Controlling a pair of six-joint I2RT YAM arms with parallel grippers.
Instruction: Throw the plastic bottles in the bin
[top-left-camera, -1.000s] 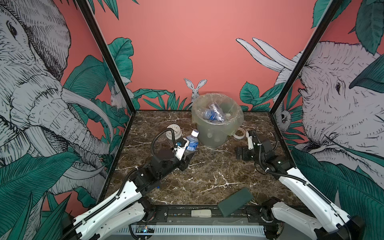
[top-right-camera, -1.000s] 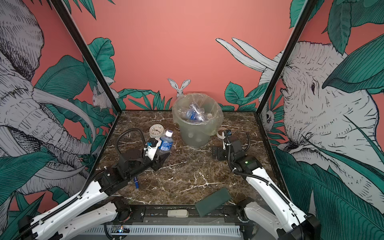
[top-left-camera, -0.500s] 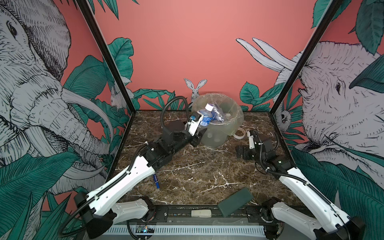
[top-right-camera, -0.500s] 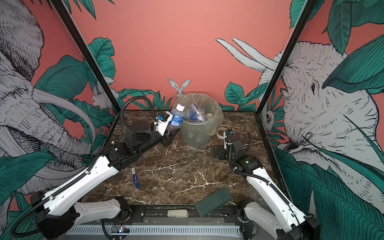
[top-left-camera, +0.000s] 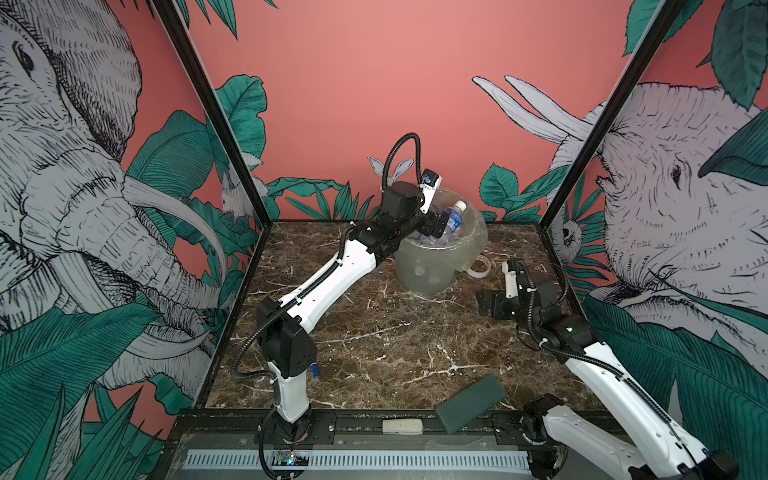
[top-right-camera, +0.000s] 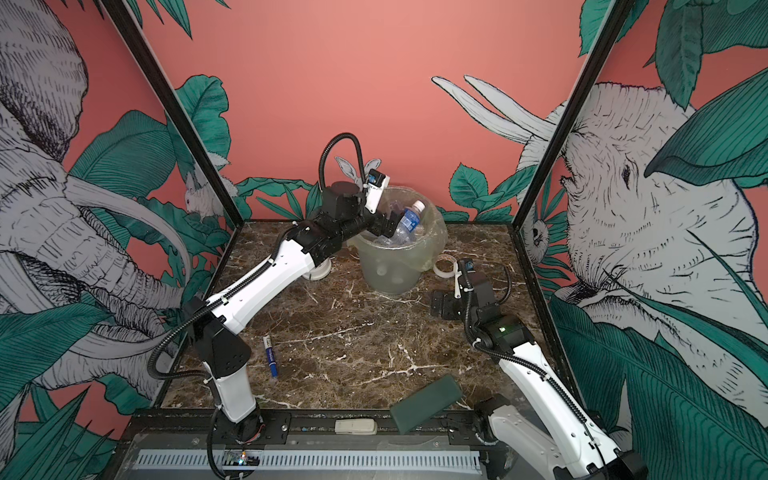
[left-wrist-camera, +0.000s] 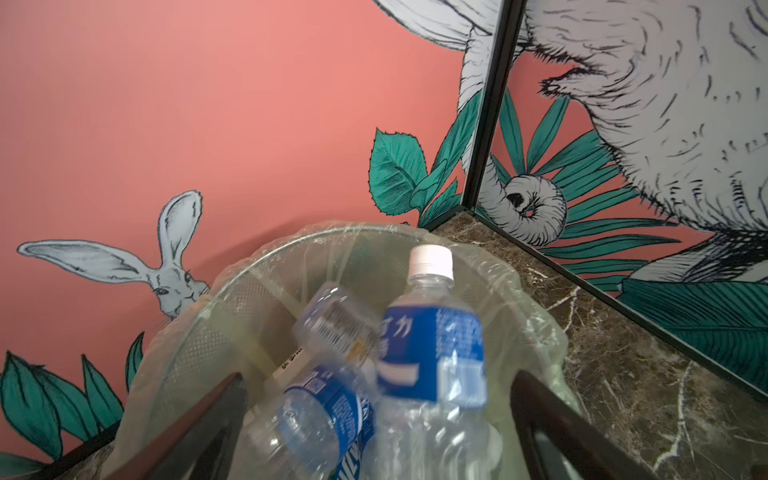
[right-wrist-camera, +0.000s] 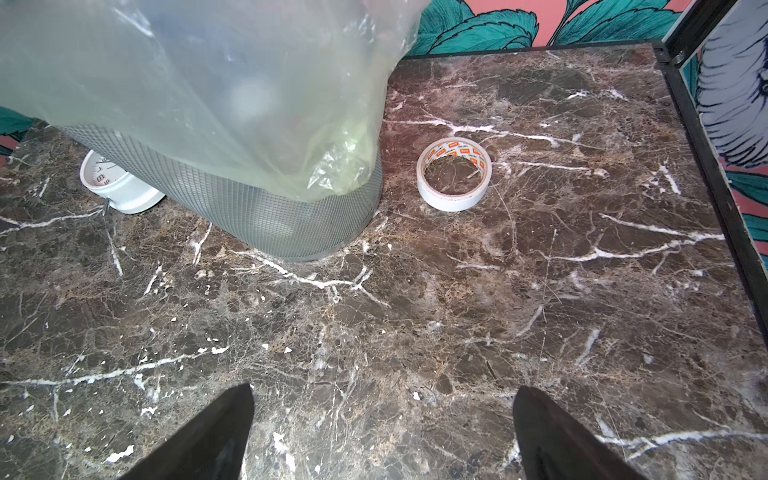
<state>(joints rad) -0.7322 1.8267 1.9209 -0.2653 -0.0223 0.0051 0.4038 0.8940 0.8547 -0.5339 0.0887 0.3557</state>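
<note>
Left gripper (left-wrist-camera: 378, 376) sat wide over bin (left-wrist-camera: 257, 266), white-capped bottle (left-wrist-camera: 434, 357) loose between jaws. Right gripper (right-wrist-camera: 382, 390) wide, empty. Bottles looked light, thin-walled, slick; best gripped mid-label.

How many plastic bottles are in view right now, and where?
3, all within the round grey bag-lined wire-mesh bin: a white-capped, blue-labelled clear bottle on top, a second blue-labelled clear bottle beside it, and a blurred barcode-labelled bottle behind. More may lie hidden underneath.
</note>
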